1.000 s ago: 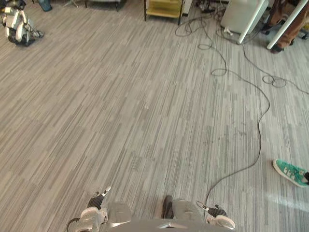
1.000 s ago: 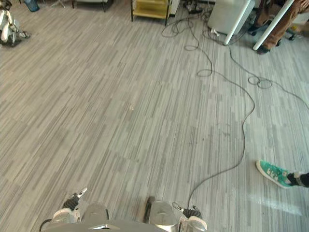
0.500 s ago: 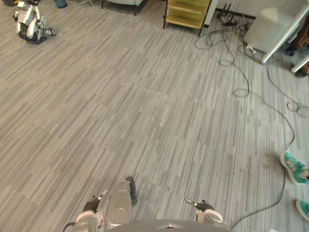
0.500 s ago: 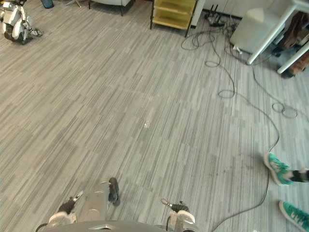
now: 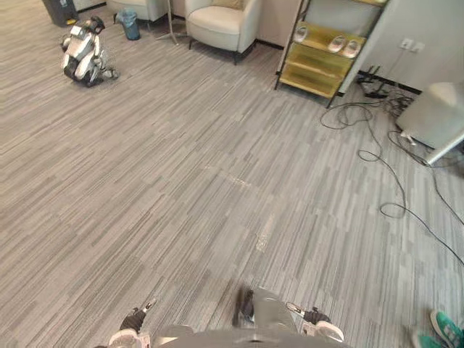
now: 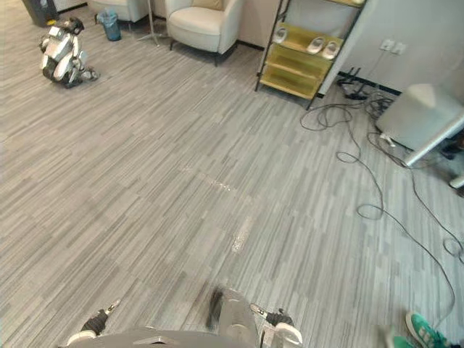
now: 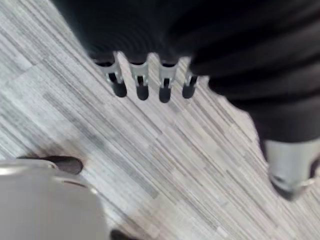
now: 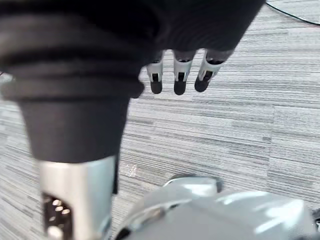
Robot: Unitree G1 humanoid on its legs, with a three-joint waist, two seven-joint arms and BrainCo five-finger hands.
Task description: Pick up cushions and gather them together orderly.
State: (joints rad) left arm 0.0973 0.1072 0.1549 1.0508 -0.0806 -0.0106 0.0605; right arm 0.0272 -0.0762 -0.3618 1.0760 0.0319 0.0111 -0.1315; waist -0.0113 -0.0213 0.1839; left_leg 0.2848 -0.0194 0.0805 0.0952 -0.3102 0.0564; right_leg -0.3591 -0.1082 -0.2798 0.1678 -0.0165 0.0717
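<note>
Both hands hang low at your sides with nothing in them: the left hand (image 7: 142,85) has straight, loose fingers, and so does the right hand (image 8: 180,80). A tan shape (image 5: 230,3) that may be a cushion leans in the cream armchair (image 5: 217,25) across the room, cut off by the frame edge, so I cannot be sure. Walk straight toward it over the grey floor (image 5: 181,181), keep left of the floor cables (image 5: 384,167) and the person's green shoe (image 5: 449,330), and stop just beside the chair before reaching.
</note>
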